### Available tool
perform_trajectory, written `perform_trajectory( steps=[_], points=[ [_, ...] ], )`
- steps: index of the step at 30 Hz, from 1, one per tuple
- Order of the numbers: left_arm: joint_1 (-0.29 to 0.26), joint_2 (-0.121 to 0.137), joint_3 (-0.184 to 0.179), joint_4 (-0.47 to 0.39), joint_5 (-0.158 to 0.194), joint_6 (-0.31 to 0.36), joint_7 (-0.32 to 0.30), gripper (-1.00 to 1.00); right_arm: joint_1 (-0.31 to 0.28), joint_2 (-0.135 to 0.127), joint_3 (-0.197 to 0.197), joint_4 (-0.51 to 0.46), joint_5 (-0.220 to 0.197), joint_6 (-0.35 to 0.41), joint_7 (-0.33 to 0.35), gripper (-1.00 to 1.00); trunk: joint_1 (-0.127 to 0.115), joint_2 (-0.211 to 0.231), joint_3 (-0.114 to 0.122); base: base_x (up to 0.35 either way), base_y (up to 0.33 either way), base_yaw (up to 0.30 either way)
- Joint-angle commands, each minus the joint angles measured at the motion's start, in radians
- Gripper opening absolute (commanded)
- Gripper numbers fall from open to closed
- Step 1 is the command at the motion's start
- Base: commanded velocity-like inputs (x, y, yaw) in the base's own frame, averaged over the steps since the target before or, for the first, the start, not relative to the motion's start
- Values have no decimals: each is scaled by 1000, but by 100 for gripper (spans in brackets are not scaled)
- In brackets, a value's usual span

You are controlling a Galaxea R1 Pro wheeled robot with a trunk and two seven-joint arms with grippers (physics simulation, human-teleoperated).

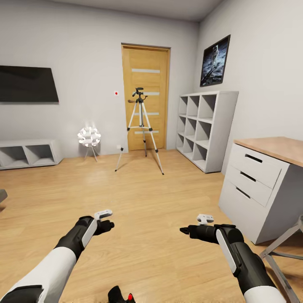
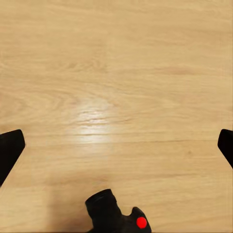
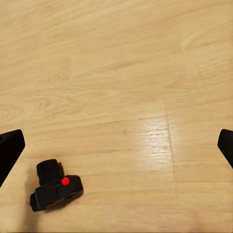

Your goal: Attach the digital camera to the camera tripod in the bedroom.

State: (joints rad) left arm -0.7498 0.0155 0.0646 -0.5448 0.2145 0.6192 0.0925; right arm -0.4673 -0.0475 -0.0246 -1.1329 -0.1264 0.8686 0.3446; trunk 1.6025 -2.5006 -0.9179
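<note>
Head view: the camera tripod (image 1: 141, 126) is seen standing upright on the light wood floor (image 1: 139, 210) at the far end of the room, just in front of the wooden door (image 1: 146, 99), with its three silver legs spread. A white cube shelf (image 1: 202, 128) is set against the right wall under an astronaut picture (image 1: 215, 60), and a small white lamp (image 1: 89, 137) sits to the tripod's left.

The digital camera (image 1: 120, 295) is found on the floor at the bottom edge of that view, between the two arms and well apart from the tripod — its red dot faces up. It is also shown in the left wrist view (image 2: 119, 214) and the right wrist view (image 3: 54, 190), lying free on the planks.

The left gripper (image 1: 105, 225) and the right gripper (image 1: 187, 230) are held above the floor; in each wrist view the fingertips (image 2: 9, 150) (image 3: 9, 150) are spread wide apart, with nothing between them.
</note>
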Motion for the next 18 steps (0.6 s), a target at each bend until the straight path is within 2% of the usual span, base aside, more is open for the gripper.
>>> perform_trajectory(
  steps=[1,18],
  points=[
    [0,0,1,1,6,2,8,100,-1,0,-1,-1,-7,6,-1,100,0,-1,-5,0,0,0],
    [0,0,1,5,-6,-9,0,100,-1,0,-3,5,-10,7,-1,100,8,-5,-71,0,0,0]
  ],
)
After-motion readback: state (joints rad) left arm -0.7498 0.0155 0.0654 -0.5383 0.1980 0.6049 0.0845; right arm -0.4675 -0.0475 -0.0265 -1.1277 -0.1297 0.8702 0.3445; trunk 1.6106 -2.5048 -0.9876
